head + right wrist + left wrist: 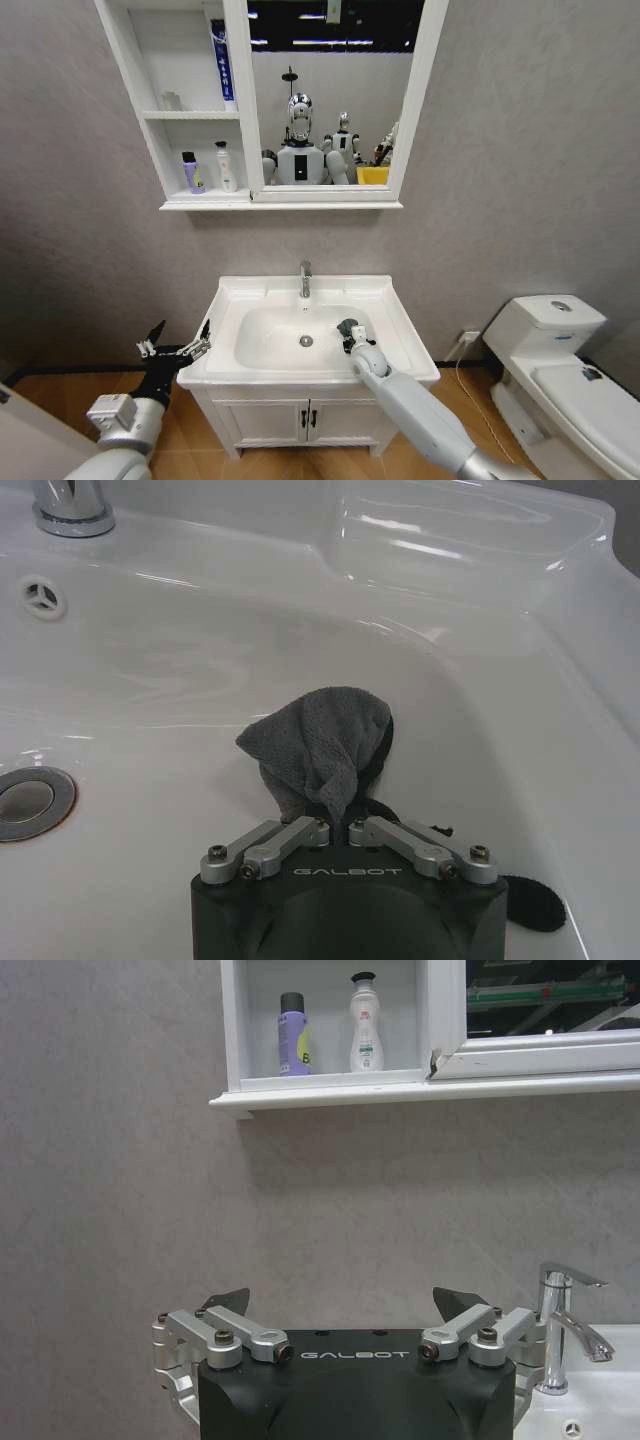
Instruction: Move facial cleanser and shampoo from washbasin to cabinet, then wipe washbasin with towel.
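My right gripper (352, 338) (340, 825) is low inside the bowl of the white washbasin (400, 310) (560, 680), right of the drain (28, 800), and is shut on the dark grey towel (346, 326) (322, 742). The towel bunches up from the fingertips against the bowl's wall. My left gripper (175, 345) (340, 1310) hangs open and holds nothing, just left of the basin's edge. On the cabinet's (180, 205) (330, 1090) lower open shelf stand a purple bottle (191, 172) (293, 1035) and a white bottle (226, 167) (366, 1025). I cannot tell which is the facial cleanser or the shampoo.
A chrome tap (305, 278) (560, 1330) stands at the basin's back. A blue-and-white tube (222, 60) leans on the cabinet's upper shelf. Below the basin is a two-door vanity (270, 420). A white toilet (560, 370) stands to the right.
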Available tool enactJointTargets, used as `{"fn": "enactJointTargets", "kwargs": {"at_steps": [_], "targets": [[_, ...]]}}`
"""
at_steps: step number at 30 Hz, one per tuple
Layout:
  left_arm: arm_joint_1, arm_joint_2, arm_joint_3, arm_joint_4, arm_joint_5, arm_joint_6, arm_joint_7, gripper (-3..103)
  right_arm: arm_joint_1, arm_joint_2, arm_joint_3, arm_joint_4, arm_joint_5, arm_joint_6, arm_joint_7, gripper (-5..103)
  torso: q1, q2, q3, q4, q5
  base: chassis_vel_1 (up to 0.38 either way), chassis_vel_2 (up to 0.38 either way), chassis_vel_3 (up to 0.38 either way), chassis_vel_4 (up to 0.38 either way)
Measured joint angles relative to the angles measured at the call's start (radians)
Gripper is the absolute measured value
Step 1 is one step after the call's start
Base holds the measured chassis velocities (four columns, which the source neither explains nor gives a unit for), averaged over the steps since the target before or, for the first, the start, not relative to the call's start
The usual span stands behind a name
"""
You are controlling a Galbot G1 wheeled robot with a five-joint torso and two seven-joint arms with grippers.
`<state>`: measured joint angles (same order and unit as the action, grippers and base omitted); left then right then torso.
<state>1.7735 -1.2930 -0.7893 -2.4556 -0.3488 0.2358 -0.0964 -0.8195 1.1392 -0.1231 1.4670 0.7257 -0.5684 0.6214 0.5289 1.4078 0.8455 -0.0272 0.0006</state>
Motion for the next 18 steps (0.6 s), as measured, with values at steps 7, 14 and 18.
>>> {"fn": "enactJointTargets", "kwargs": {"at_steps": [7,14,18], "targets": [[0.0,0.0,0.0,0.0,0.0,0.0,0.0,100,-0.008,-0.041,0.013,0.02,-0.073,0.061,-0.054,3,0.0,0.0,0.0,-0.001,-0.0005,0.0,0.0,0.0,0.0],[0.0,0.0,0.0,0.0,0.0,0.0,0.0,100,0.036,-0.037,-0.005,0.015,-0.116,0.14,-0.095,3,0.0,0.0,0.0,-0.0014,-0.0007,0.0,0.0,0.0,0.0],[0.0,0.0,0.0,0.0,0.0,0.0,0.0,100,0.075,-0.02,-0.009,0.01,-0.168,0.18,-0.124,3,0.0,0.0,0.0,-0.0005,-0.0007,0.0,0.0,0.0,0.0]]}}
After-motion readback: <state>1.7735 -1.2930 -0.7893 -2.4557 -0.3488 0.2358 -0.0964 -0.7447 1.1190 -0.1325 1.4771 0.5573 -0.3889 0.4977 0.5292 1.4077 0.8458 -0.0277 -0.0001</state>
